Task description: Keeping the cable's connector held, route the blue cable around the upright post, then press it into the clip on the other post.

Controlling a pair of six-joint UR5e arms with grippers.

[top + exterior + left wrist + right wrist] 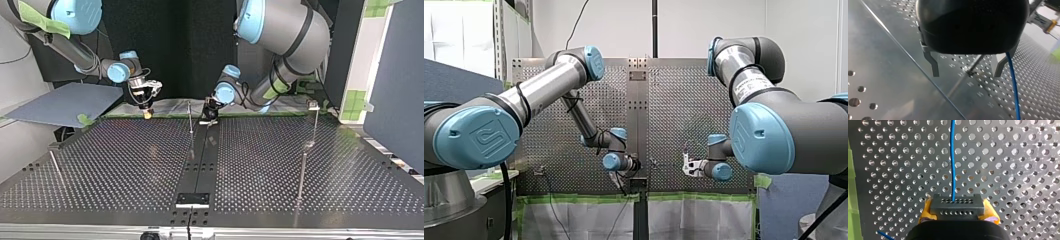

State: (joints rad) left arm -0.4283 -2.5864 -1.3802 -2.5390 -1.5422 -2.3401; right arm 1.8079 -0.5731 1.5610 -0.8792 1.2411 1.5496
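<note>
Clenched on the connector point(957, 206) with the right gripper point(958, 213), blue cable point(953, 157) leading out at 12 o'clock — left gripper point(967, 67) released, nearer the post point(975, 63) at its 12.

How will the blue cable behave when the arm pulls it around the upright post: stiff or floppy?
The blue cable looks thin, so it is probably floppy and light, and should bend easily. It runs nearly straight ahead from the connector held in the jaws of my right gripper, so it seems taut. Any slack would likely sag.
</note>
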